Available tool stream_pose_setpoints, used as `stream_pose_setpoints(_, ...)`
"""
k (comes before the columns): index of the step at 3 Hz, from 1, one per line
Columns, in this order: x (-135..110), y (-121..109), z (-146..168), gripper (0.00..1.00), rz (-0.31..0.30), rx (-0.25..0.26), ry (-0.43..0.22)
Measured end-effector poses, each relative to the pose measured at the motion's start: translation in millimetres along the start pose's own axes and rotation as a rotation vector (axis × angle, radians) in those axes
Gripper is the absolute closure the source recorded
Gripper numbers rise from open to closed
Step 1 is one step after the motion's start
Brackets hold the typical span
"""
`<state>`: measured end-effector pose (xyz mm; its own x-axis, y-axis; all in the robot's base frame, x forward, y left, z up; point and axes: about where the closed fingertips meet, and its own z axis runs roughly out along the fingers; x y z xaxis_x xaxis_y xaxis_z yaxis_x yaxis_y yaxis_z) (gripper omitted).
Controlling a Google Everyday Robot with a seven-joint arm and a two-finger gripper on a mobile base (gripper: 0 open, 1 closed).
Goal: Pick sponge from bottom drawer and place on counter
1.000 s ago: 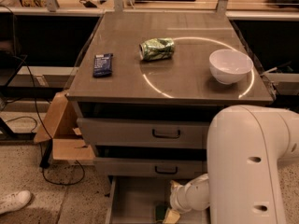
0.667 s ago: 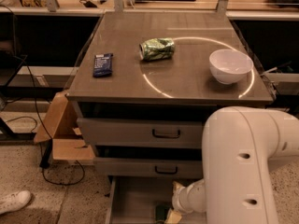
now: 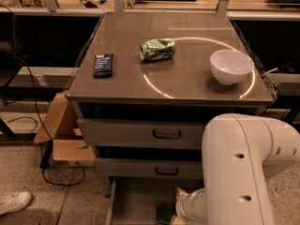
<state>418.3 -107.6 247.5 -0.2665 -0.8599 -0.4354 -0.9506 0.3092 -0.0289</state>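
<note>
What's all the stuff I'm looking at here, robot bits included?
counter: one, grey-brown, white circle line, cabinet top
can: one, green, crushed, mid-counter
packet: one, dark blue, counter left
bowl: one, white, counter right
upper drawers: two, grey, shut
bottom drawer: one, grey, pulled open
sponge: one, dark green, in bottom drawer
cardboard box: one, brown, floor left
shoe: one, white, floor bottom-left
arm: one, white, right foreground, reaching down
gripper: one, pale, low in bottom drawer by sponge
</note>
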Motion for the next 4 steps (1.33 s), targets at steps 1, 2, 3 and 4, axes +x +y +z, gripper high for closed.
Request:
stream_pose_setpoints(1,-3,24,18,0.0,-0.004,-0.05,-0.051)
stream_pose_setpoints(2,-10,56,48,0.0,-0.025,-0.121,-0.098)
stream_pose_setpoints(3,-10,61,50,0.0,-0.059,-0.138,-0.107)
stream_pose_setpoints(4,-12,55,48,0.0,-0.062,-0.128,-0.106)
